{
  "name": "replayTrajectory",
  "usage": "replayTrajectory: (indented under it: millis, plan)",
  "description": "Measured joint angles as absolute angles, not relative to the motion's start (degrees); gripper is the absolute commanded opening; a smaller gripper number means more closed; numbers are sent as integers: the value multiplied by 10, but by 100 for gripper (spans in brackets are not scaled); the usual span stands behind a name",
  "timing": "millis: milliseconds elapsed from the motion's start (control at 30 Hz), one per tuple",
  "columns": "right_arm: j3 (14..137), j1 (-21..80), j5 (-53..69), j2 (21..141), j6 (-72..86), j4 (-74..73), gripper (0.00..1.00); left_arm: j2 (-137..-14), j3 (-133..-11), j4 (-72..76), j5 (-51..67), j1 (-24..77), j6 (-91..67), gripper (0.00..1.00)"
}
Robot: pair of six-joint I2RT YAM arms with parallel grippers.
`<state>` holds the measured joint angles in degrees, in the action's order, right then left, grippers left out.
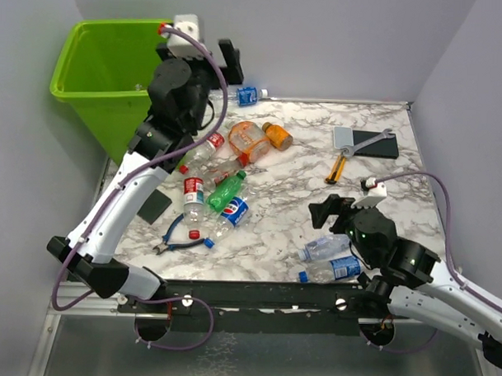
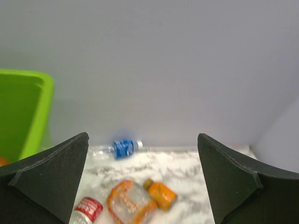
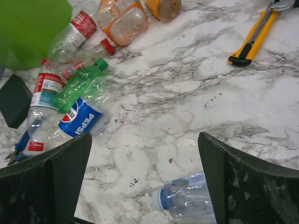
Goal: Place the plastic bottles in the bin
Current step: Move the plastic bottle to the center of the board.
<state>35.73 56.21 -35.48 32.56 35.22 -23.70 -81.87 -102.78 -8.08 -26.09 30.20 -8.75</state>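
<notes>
- left wrist view: the lime-green bin (image 2: 28, 107) is cut off at the left edge; the left gripper (image 2: 142, 136) gapes wide, holding nothing.
- right gripper (image 3: 145, 135) likewise spread, empty; a clear blue-capped bottle (image 3: 187, 198) is cropped below.
- crumpled plastic bottles (image 1: 228, 190) lie on the marbled desk (image 1: 291, 214) near the bin.

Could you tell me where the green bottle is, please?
In the top view, the green bottle lies left of centre on the table, against the Pepsi-labelled bottle, right of a red-labelled clear bottle.
</notes>
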Motion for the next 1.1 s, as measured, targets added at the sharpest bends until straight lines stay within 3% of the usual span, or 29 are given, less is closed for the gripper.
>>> replayTrajectory:
  millis: [300, 533, 900, 1100]
  plan:
    - [457, 533, -373, 503, 363, -274, 99, -730, -728, -121, -133, 351, -61, 99]
    - [463, 319, -242, 581, 399, -289, 97, -603, -491, -102, -94, 350, -119, 99]
    - [456, 304, -112, 509, 513, -476, 100, -523, -377, -11, -41, 350, -192, 99]
    - [381, 304, -93, 484, 596, -509, 99, -530, -373, 4, -21, 351, -216, 99]
